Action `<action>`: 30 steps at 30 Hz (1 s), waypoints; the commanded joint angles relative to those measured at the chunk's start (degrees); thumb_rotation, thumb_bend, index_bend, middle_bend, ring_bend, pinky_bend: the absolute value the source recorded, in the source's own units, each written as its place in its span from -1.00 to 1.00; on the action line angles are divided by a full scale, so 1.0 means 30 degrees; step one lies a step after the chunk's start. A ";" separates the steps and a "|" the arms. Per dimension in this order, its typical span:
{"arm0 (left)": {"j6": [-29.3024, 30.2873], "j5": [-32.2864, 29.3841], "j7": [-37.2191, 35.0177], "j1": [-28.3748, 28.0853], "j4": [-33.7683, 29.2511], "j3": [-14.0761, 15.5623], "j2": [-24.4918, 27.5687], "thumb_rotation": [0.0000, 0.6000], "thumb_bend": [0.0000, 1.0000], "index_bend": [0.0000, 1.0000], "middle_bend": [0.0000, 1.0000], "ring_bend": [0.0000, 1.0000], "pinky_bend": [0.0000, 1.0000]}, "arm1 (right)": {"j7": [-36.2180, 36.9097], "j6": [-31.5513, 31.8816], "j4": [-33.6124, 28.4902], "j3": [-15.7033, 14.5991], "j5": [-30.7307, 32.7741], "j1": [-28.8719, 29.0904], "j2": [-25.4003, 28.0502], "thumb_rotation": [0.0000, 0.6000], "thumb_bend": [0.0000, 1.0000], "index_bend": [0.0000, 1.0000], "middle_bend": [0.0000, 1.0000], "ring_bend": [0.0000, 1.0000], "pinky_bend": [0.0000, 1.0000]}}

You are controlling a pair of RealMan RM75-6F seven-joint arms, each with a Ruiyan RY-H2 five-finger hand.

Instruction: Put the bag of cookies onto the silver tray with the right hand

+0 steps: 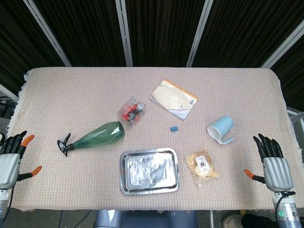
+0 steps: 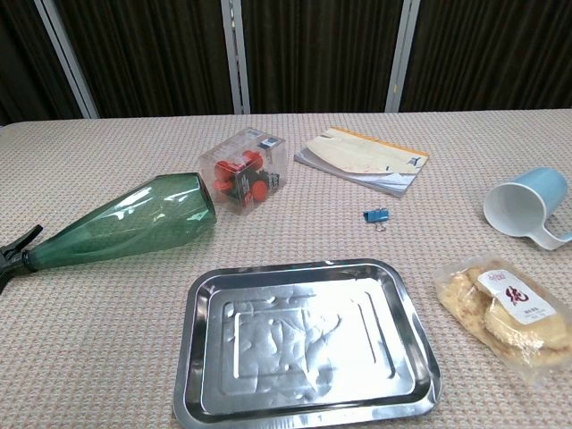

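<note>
The clear bag of cookies [image 1: 203, 165] [image 2: 505, 312] with a white and red label lies flat on the cloth, just right of the silver tray [image 1: 149, 170] [image 2: 307, 342]. The tray sits near the table's front edge with nothing in it. My right hand [image 1: 273, 164] is at the front right corner of the table, well to the right of the bag, fingers spread and holding nothing. My left hand [image 1: 10, 159] is at the front left edge, also spread and holding nothing. Neither hand shows in the chest view.
A light blue mug [image 1: 222, 129] [image 2: 527, 206] lies on its side behind the bag. A green spray bottle [image 1: 95, 137] [image 2: 116, 222] lies left of the tray. Further back are a clear box of red items [image 1: 132, 111] [image 2: 245, 170], a small blue clip [image 1: 174, 128] [image 2: 376, 215] and a booklet [image 1: 174, 99] [image 2: 362, 157].
</note>
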 commanded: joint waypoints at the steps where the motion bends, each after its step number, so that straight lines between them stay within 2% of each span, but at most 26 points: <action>1: 0.0108 0.0097 -0.0013 -0.0017 0.0033 -0.0057 -0.0051 0.89 -0.69 -0.76 -1.00 -1.00 -1.00 | 0.0028 0.0278 0.0169 0.0116 -0.0150 -0.0014 -0.0208 1.00 -0.88 -1.00 -1.00 -1.00 -1.00; 10: 0.0935 0.1060 -0.0301 0.0257 -0.0140 0.0126 -0.0014 0.90 -0.69 -0.76 -1.00 -1.00 -1.00 | 0.0161 0.0868 0.0575 0.0129 -0.0563 -0.0115 -0.0624 1.00 -0.88 -1.00 -1.00 -1.00 -1.00; 30: 0.0992 0.0802 -0.0211 0.0607 -0.0115 0.0331 0.0068 0.89 -0.69 -0.76 -1.00 -1.00 -1.00 | 0.1004 0.0266 0.0147 -0.0495 -0.1134 -0.0034 0.0030 1.00 -0.88 -1.00 -1.00 -1.00 -1.00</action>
